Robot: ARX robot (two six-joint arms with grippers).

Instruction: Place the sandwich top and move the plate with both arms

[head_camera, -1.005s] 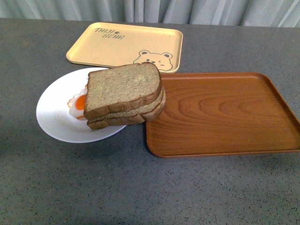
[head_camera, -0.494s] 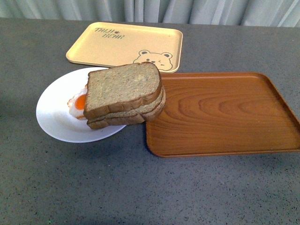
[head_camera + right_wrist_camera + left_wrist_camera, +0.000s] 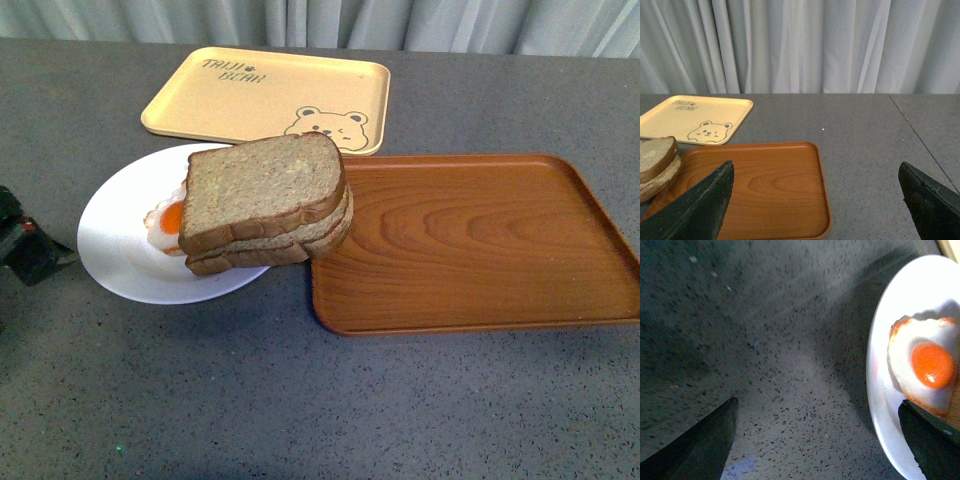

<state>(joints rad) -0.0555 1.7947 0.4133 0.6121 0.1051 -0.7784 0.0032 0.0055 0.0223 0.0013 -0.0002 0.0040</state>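
The sandwich top (image 3: 262, 182) is a speckled brown bread slice lying on a second slice, stacked on the right side of the white plate (image 3: 115, 250). The stack overhangs the plate toward the wooden tray. A fried egg (image 3: 165, 220) sticks out from under the bread. Part of my left arm (image 3: 25, 250) shows at the left edge, just left of the plate. My left gripper (image 3: 820, 445) is open and empty over the table, one finger beside the plate's rim (image 3: 879, 390) near the egg (image 3: 930, 365). My right gripper (image 3: 815, 205) is open and empty, held back in front of the wooden tray.
A brown wooden tray (image 3: 470, 240) lies right of the plate, touching the sandwich; it also shows in the right wrist view (image 3: 765, 185). A cream bear-print tray (image 3: 265, 95) lies behind the plate. Grey curtains hang behind the speckled grey table (image 3: 300, 400).
My left arm has come into the front view at the left edge, beside the plate. The sandwich, plate and trays have not moved.
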